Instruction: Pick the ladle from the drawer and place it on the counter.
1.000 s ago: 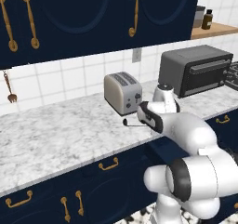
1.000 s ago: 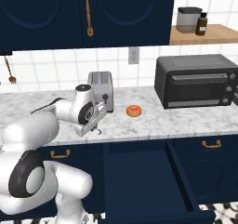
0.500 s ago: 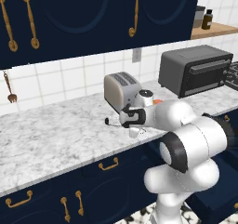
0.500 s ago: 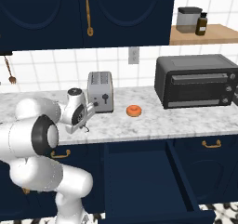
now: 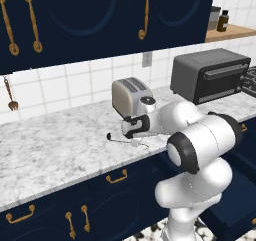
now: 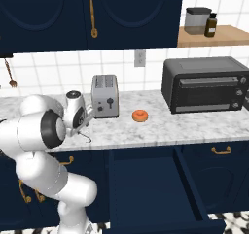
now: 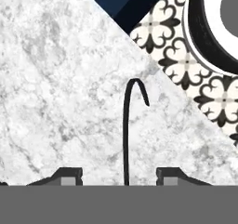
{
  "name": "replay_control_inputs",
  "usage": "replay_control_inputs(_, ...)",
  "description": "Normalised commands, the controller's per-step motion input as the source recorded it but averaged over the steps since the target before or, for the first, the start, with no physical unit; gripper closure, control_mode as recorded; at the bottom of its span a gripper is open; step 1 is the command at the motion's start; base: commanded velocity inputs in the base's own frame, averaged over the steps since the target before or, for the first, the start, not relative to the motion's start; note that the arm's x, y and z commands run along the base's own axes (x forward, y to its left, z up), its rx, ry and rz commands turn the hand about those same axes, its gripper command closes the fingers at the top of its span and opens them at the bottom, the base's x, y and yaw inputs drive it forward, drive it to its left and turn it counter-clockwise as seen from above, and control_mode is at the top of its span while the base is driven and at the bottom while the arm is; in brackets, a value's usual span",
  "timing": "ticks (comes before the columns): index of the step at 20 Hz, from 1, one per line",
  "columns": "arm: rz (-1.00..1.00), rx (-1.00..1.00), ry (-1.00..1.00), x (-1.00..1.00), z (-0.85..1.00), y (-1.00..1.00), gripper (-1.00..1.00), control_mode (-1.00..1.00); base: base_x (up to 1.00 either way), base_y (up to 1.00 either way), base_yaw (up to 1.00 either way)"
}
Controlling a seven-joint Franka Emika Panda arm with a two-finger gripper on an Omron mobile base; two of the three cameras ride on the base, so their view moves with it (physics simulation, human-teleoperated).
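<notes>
A: Nearest first. The drawer [image 6: 151,184] is pulled wide open at the bottom of the right base view, nothing to make out inside it.

B: Gripper?

A: The gripper [image 5: 131,127] is low over the counter [image 5: 55,150], near the front edge. In the hand view the fingertips [image 7: 69,174] stand spread, with the ladle [image 7: 126,135] handle running up between them and not touching either one. It's not pinched.

B: So where's the ladle?

A: On the counter or just above it; can't tell if it's resting. Left base view has the bowl end of the ladle [image 5: 109,136] sticking out left of the hand and the hooked end near the counter edge. In the right base view it's a thin dark line [image 6: 86,131], with a loop below the hand.

B: What's around it?

A: The toaster [image 5: 131,96] is just behind the gripper. The orange donut [image 6: 140,115] lies well to the right, with the toaster oven [image 6: 204,85] further right. The tiled wall is behind, with an outlet [image 6: 139,58] above the toaster.

B: Anything hidden?

A: The arm's elbow [image 5: 202,147] covers the counter front and the drawer in the left base view. The middle of the ladle is behind the hand there. A fork [image 5: 10,94] hangs on the far-left wall, in sight in the right view.
</notes>
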Motion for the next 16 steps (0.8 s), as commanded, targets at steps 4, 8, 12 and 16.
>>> replay_control_inputs(4,-0.06,0.11,-0.24,-0.79,1.00,-0.46,-1.00,-1.00,0.00,0.00,0.00)
replay_control_inputs(8,-0.08,0.25,-0.43,-1.00,1.00,-1.00,-1.00,-1.00,0.00,0.00,0.00)
replay_control_inputs(12,-0.17,0.29,-0.39,-1.00,1.00,-0.83,-1.00,-1.00,0.00,0.00,0.00)
replay_control_inputs(16,-0.26,0.26,-0.32,-1.00,1.00,-0.66,-1.00,-1.00,0.00,0.00,0.00)
